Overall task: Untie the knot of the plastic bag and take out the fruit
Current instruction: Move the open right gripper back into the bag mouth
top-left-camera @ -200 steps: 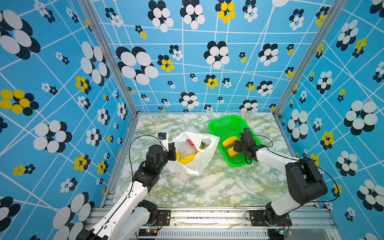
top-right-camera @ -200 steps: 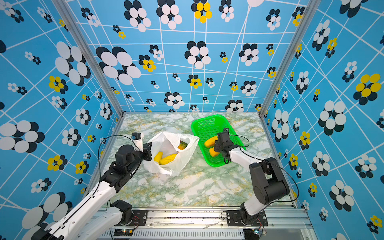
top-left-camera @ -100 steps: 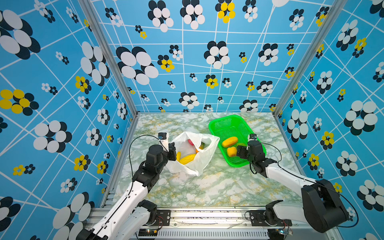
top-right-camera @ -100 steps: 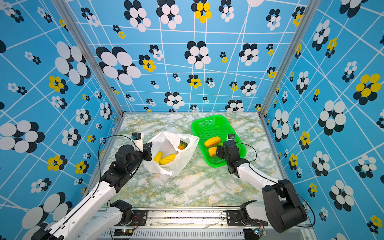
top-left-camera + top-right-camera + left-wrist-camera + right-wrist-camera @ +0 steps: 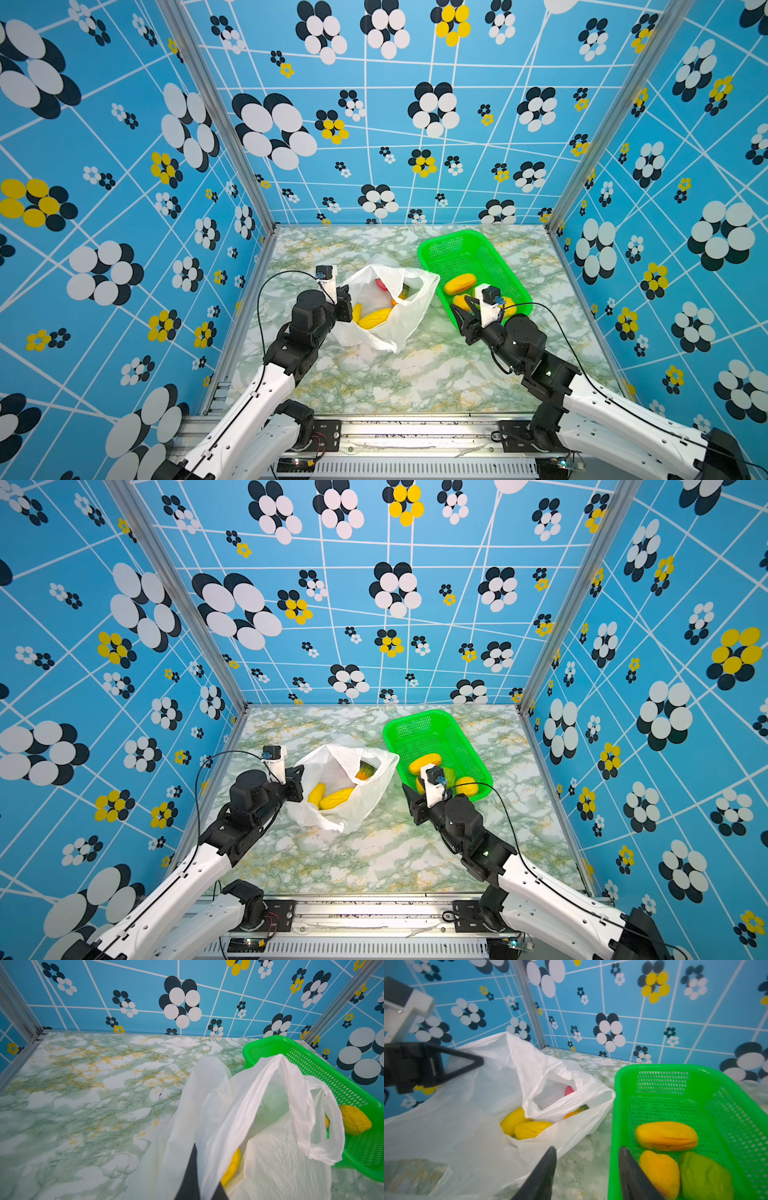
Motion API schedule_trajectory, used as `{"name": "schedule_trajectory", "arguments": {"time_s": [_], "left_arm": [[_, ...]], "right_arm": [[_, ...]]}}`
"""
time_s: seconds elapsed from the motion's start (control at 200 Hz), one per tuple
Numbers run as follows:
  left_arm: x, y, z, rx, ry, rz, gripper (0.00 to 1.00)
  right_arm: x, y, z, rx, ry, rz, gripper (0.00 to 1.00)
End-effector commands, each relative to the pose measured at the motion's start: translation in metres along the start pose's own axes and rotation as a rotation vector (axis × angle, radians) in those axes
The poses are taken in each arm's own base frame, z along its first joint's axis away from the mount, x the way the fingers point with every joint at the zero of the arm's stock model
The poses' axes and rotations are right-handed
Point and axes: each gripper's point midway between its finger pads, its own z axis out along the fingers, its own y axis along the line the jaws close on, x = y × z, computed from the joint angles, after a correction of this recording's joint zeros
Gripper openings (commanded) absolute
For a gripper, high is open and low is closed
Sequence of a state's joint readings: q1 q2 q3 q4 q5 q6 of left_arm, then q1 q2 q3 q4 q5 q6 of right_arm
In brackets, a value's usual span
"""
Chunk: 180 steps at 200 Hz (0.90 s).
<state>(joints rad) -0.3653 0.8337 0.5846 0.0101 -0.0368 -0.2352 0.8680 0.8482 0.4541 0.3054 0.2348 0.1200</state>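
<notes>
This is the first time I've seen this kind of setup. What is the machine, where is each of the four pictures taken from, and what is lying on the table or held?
Two robot arms are mounted at the front edge of a marble-patterned table. Each arm ends in a two-fingered gripper. Two of the pictures look down on the whole scene from overhead, side by side. The other two come from a small camera on each arm's wrist.

A white plastic bag with its mouth open and a green mesh basket sit on the table. The left gripper is shut on the bag's edge and holds that side up. The right gripper is open and empty, and hovers by the basket's near corner.

The bag holds yellow fruits, a pinkish-red one and a striped one. The right wrist view shows two yellow-orange fruits and a green one in the basket.
</notes>
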Motion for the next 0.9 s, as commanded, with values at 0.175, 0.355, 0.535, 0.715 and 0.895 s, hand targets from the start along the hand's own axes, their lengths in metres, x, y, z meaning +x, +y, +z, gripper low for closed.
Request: {"name": "schedule_trajectory", "arguments": {"time_s": [0.175,0.355,0.535,0.715,0.895], "left_arm": [[-0.002,-0.004,-0.004,0.024,-0.006,0.0,0.0],[-0.003,-0.007,-0.005,0.037,-0.007,0.001,0.0],[-0.002,-0.005,-0.003,0.026,-0.01,0.004,0.0],[0.0,-0.007,0.001,0.035,0.013,0.008,0.0],[0.0,-0.005,0.001,0.025,0.001,0.009,0.0]], "right_arm": [[0.019,0.046,0.068,-0.081,0.136,0.021,0.47],[0.04,0.068,0.121,-0.093,0.223,0.074,0.46],[0.061,0.119,0.151,-0.192,0.302,0.02,0.55],[0.073,0.141,0.157,-0.267,0.293,0.063,0.7],[0.09,0.133,0.172,-0.203,0.317,0.043,0.69]]}}
